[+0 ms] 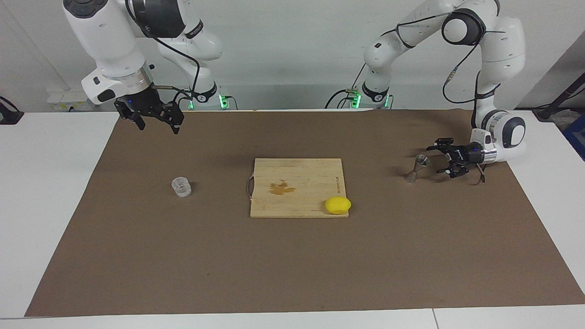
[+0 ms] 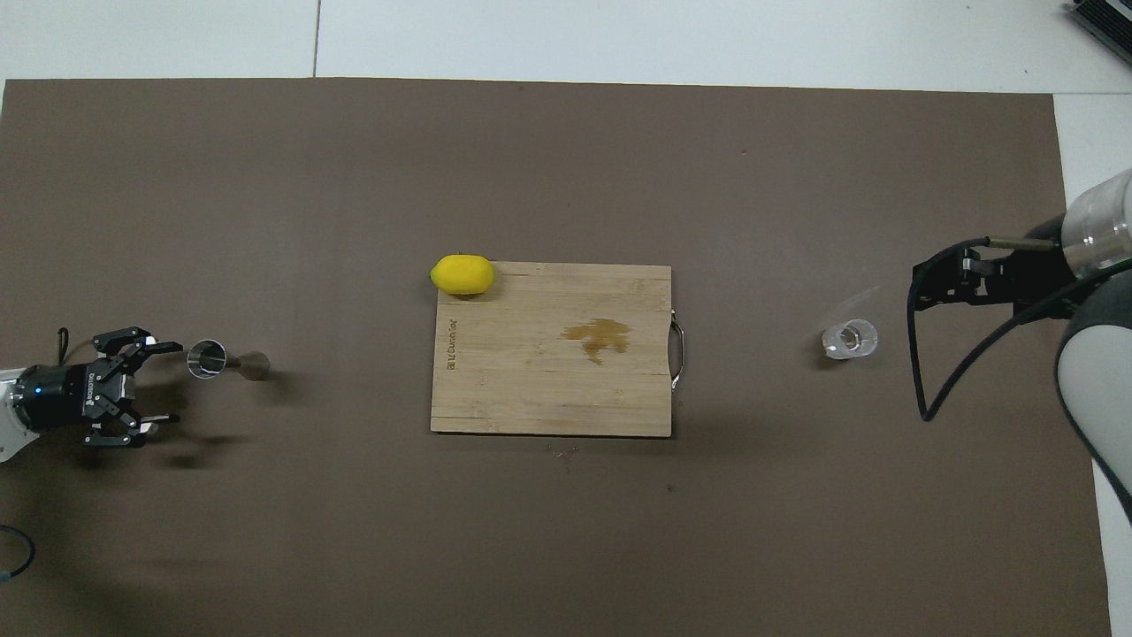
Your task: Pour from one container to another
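Clearly the reach-in comes first: the left gripper (image 1: 442, 160), jaws spread and empty, sits low at three o'clock of the upright jigger (image 1: 417, 168), just short of it. Next it must slide in level around the narrow waist without tipping it. The right gripper (image 1: 155, 119) waits raised and open, at eleven o'clock of the glass tumbler (image 1: 181, 187) on the brown mat (image 1: 292, 274). Cutting board (image 1: 297, 173) and lemon (image 1: 337, 205) lie between; bare mat surrounds both vessels.
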You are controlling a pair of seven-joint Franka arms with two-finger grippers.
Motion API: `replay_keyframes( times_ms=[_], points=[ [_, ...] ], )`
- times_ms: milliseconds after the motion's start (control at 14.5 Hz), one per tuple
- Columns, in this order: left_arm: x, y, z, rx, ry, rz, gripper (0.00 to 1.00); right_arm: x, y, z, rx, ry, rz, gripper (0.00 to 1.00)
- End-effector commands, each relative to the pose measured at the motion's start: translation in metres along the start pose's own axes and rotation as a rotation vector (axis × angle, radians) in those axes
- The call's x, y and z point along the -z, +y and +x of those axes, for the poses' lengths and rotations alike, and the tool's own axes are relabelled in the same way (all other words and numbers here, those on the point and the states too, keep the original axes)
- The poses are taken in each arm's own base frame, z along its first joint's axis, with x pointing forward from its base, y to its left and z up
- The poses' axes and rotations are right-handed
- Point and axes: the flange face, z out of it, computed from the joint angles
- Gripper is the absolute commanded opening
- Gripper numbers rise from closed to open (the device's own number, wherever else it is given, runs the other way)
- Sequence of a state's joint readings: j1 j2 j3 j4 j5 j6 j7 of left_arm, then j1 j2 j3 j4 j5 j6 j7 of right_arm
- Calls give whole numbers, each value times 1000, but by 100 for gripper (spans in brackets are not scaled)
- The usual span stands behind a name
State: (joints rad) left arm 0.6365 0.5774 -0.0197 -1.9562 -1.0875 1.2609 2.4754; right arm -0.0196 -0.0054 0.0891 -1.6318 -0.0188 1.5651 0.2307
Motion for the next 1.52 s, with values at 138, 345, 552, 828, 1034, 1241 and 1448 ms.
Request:
replay_keyframes(
  times_ms=[138, 345, 552, 828, 1034, 1241, 1448],
  points=[
    [-29, -12, 16, -61, 49, -13, 100, 0, 5, -6, 5, 1, -1, 100],
    [-45, -18, 19, -69, 68, -34, 100, 1, 4, -6, 6, 3, -1, 100],
    [-50, -23, 23, -78, 69, -40, 100, 0, 4, -6, 6, 1, -1, 100],
    [-48, -27, 43, -104, 52, -44, 100, 0, 4, -6, 6, 1, -1, 100],
    [-57, -29, 48, -111, 42, -58, 100, 0, 5, -6, 5, 1, -1, 100],
    [-58, -30, 45, -106, 24, -59, 100, 0, 4, -6, 6, 1, -1, 100],
    [-57, -28, 42, -102, 10, -51, 100, 1, 4, -6, 6, 3, -1, 100]
  ],
)
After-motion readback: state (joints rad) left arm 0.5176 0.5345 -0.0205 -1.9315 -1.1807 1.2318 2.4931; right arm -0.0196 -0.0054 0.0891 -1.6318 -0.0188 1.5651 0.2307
